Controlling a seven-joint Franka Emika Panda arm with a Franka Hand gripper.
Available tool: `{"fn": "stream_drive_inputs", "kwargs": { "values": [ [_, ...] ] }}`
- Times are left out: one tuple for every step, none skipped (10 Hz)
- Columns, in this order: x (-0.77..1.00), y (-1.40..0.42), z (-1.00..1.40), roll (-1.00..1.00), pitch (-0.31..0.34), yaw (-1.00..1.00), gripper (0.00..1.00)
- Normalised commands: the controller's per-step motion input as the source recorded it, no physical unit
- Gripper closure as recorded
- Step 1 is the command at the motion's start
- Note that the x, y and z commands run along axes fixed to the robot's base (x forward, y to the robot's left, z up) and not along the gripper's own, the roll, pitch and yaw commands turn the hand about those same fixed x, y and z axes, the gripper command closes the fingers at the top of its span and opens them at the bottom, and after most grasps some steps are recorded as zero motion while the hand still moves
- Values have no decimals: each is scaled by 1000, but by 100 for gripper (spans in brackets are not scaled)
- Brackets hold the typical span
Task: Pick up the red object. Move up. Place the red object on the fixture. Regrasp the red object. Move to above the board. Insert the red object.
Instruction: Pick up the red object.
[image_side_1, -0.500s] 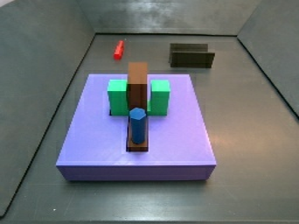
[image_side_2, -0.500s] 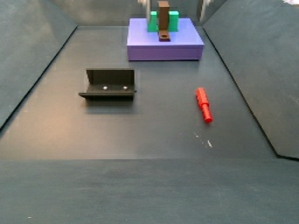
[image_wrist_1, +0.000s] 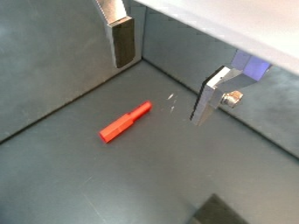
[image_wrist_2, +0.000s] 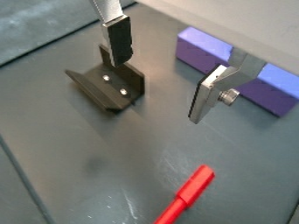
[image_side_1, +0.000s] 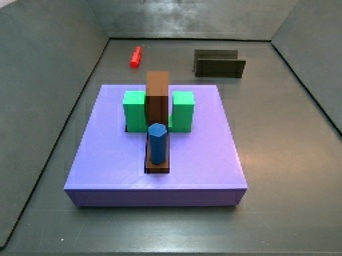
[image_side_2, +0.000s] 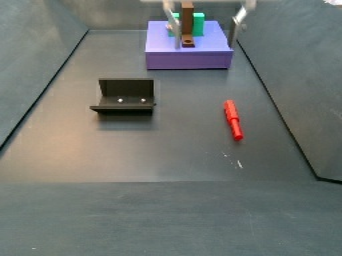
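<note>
— What is shown on the dark floor?

— The red object (image_side_2: 234, 119) is seen lying flat on the floor, untouched, in both side views (image_side_1: 135, 55). It is set well apart from the board (image_side_1: 201, 165) and apart from the fixture (image_side_2: 124, 97), which stands upright on its base plate.

— And the gripper?

— The gripper (image_wrist_1: 166, 68) is held in the air above the floor, its fingers (image_wrist_1: 122, 39) spread wide with nothing between them. In both wrist views the red object is seen on the floor below, clear of both silver plates (image_wrist_2: 186, 198). In a side view both fingers (image_side_2: 173, 9) can be made out at the upper edge, in front of the board.

— What is carried by the board?

— Green blocks (image_side_1: 134, 110), a tall brown block (image_side_1: 158, 97) and a blue peg (image_side_1: 158, 142) are seen on its purple surface. A corner of the board (image_wrist_2: 208, 52) is also caught in a wrist view, beside the fixture (image_wrist_2: 110, 86).
</note>
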Motion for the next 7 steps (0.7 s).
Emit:
{"fn": "stream_drive_inputs", "kwargs": {
  "values": [
    [-391, -203, -626, 0, -323, -60, 0],
    [-311, -240, -680, 0, -304, -37, 0],
    [-111, -109, -666, 0, -194, -46, 0],
    [51, -26, -631, 0, -29, -103, 0],
    [69, 0, -623, 0, -3, -89, 0],
    [54, 0, -603, 6, -11, -120, 0],
    [14, 0, -731, 31, 0, -286, 0]
  ]
}}
